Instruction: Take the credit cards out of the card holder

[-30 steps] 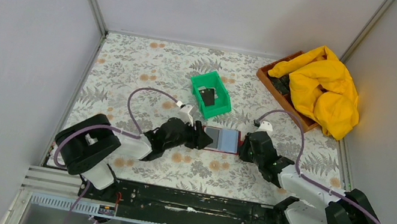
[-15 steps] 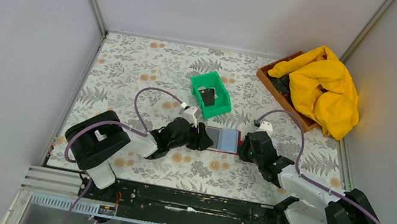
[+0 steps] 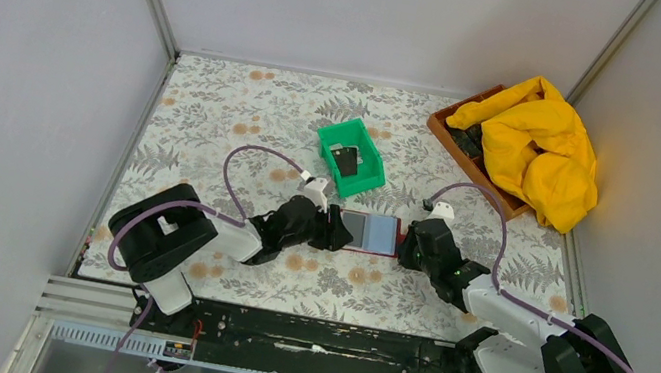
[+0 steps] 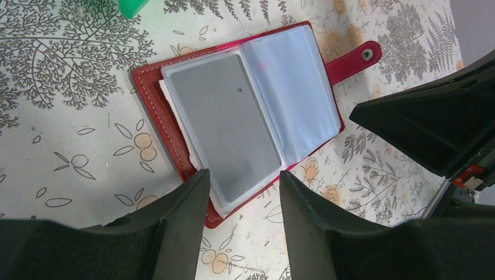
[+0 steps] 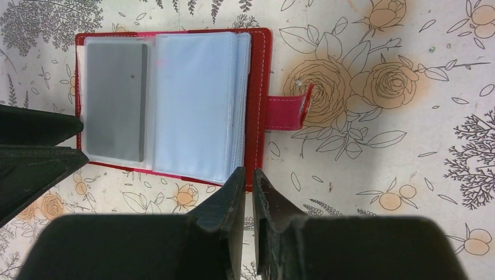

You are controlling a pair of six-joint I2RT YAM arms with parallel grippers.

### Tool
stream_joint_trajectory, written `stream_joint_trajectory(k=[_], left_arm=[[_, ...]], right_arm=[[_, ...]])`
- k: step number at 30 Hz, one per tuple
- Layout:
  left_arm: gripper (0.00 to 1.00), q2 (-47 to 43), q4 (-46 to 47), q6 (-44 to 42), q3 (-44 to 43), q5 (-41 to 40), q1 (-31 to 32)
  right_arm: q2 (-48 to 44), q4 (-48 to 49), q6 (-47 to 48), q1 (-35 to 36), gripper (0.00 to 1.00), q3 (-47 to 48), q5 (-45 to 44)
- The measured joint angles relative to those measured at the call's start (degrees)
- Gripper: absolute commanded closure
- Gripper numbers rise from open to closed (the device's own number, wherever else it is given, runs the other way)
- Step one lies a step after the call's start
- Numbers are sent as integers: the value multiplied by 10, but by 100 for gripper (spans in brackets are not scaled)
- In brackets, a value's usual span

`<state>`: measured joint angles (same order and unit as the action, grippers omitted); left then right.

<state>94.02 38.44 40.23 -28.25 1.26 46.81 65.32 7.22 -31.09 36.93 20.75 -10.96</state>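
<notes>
Card holder (image 4: 154, 111) lies open and flat on your flowery desk (image 4: 70, 134), between the two claws. It is dark red with stitched edges, and its little strap ends in a round metal snap (image 4: 366, 54). Inside are smooth, shiny, pale blue sleeves (image 4: 295, 87). One thin, flat grey credit card (image 4: 225, 125) with rounded corners sits in the sleeve nearest your left claw (image 4: 240, 175). That claw is half open, and a corner of the sleeve shows between its black fingers. Your right claw (image 5: 249, 172) is nearly closed, with just a thin slit. It holds nothing, and its tips are at the red cover's edge.
</notes>
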Motion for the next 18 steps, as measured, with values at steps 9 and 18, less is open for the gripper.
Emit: stream_joint_trajectory(k=[9,18], left_arm=[[47,3,-8,-1,0,0,0],[47,6,-5,0,0,8,0]], right_arm=[[7,9,0,0,84,0,1],[8,13,0,0,85,-2,1]])
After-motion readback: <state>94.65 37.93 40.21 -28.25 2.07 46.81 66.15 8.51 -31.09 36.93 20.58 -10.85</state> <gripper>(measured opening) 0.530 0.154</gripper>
